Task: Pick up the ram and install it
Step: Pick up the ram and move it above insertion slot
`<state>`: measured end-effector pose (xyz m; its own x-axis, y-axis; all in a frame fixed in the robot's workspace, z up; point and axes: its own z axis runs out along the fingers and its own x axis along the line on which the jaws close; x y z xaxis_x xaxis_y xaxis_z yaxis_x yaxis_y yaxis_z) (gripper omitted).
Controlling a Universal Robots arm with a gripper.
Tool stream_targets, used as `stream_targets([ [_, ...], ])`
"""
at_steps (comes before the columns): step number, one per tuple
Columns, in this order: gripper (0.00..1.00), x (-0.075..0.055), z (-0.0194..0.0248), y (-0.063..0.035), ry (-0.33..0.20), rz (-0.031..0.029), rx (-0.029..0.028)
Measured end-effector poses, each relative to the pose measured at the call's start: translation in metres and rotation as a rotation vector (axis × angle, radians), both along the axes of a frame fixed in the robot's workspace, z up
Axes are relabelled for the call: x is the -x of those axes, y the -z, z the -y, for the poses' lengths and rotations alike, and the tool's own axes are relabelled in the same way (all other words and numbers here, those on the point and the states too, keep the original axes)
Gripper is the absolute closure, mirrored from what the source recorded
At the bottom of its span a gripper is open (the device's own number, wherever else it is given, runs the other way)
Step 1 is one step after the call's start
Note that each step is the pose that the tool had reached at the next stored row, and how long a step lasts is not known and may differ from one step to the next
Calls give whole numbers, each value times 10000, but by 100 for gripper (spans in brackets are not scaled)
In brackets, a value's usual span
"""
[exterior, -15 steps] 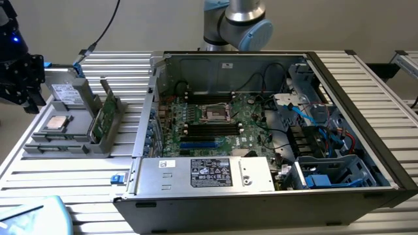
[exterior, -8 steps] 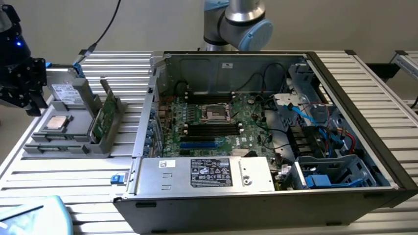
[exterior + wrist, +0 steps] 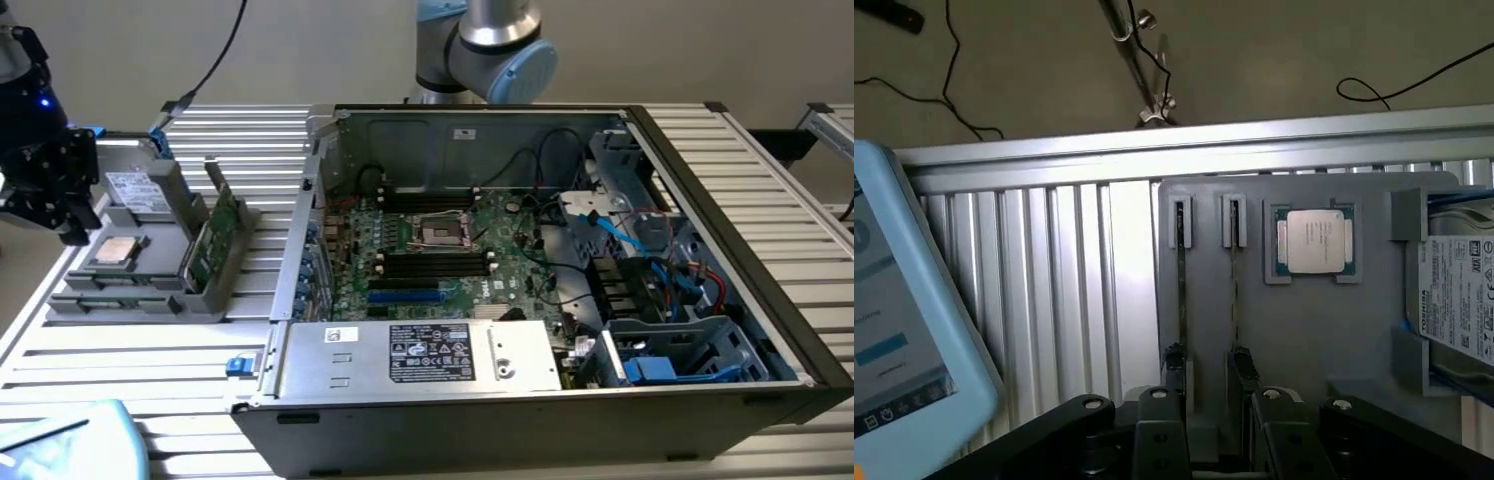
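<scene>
A grey parts tray (image 3: 94,300) lies on the slatted table at the exterior view's left. Three thin green boards stand on edge in it. The two lower, slimmer ones nearer the processor look like ram sticks (image 3: 198,262); beside them is a taller card with a metal bracket (image 3: 230,222). From the wrist camera both ram sticks appear edge-on. My black gripper (image 3: 64,225) hangs above the tray's left end, apart from the boards. Its fingers (image 3: 1159,420) stand open with nothing between them. The motherboard's black slots (image 3: 434,265) sit in the open case.
The tray also carries a square silver processor (image 3: 1314,242) and a hard drive (image 3: 1459,300). The open computer case (image 3: 747,200) fills the middle of the table, with cables and a power supply (image 3: 427,355) inside. A light-blue tablet (image 3: 894,330) lies at the table's near corner.
</scene>
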<state>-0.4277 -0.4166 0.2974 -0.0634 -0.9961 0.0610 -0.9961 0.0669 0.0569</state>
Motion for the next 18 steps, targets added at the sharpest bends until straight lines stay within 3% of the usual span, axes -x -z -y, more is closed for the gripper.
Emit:
stream_targets([
  [2, 69, 5, 0, 19, -5, 27, -74],
  [7, 69, 48, 11, 59, -9, 87, -389],
  [18, 69, 75, 81, 236, -45, 86, -560],
])
